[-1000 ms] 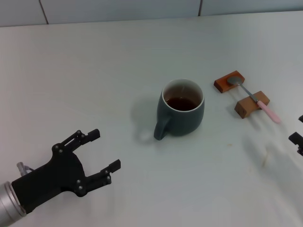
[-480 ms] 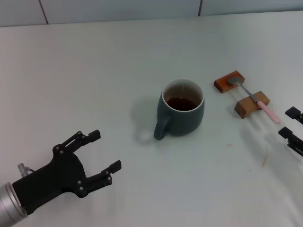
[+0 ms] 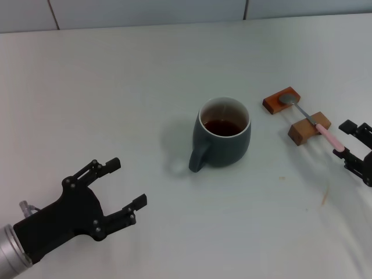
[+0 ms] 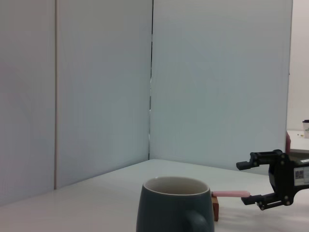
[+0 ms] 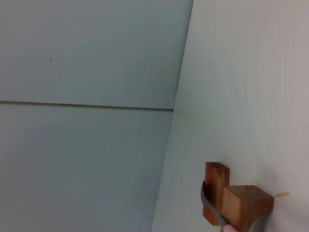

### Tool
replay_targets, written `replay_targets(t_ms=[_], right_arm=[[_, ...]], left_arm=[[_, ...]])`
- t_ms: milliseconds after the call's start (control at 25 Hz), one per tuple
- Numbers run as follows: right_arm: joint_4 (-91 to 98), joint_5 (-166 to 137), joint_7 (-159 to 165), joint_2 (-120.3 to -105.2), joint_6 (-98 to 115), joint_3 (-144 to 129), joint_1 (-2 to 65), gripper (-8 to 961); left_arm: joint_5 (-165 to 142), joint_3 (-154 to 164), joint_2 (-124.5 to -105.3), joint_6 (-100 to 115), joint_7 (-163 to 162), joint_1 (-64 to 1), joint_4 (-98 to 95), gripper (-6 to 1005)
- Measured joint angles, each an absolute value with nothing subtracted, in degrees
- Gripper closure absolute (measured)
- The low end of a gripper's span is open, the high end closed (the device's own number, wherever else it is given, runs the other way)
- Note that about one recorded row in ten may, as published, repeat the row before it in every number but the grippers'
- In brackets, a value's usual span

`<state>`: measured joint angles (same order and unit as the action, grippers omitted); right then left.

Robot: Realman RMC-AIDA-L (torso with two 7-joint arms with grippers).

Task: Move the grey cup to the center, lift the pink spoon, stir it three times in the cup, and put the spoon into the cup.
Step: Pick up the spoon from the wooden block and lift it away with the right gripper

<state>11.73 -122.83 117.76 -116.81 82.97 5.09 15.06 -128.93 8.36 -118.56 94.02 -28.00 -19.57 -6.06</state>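
Note:
The grey cup (image 3: 224,139) stands in the middle of the white table with dark liquid inside and its handle toward my left arm; it also shows in the left wrist view (image 4: 174,205). The pink spoon (image 3: 311,120) lies across two wooden blocks to the cup's right, pink handle (image 4: 231,194) pointing at my right gripper (image 3: 343,139). That gripper is open, and the handle's tip sits at the mouth of its fingers, untouched. My left gripper (image 3: 127,183) rests open low at the near left, well away from the cup.
The two brown wooden blocks (image 3: 281,100) (image 3: 308,129) hold the spoon off the table, also seen close in the right wrist view (image 5: 246,208). A grey panelled wall runs along the table's far edge.
My right gripper has come in from the right edge toward the end of the spoon's handle. The left arm, cup and spoon have stayed put.

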Motion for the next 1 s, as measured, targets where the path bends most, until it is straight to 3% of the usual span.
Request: replay_targets(t_ms=[1000], right_arm=[[9.4,-122.5,117.6,-116.8,78.1,4.5,18.2,242]], left_arm=[[-127.5,7.7,-118.56,94.1,-27.9,-19.8,-6.0,140]])
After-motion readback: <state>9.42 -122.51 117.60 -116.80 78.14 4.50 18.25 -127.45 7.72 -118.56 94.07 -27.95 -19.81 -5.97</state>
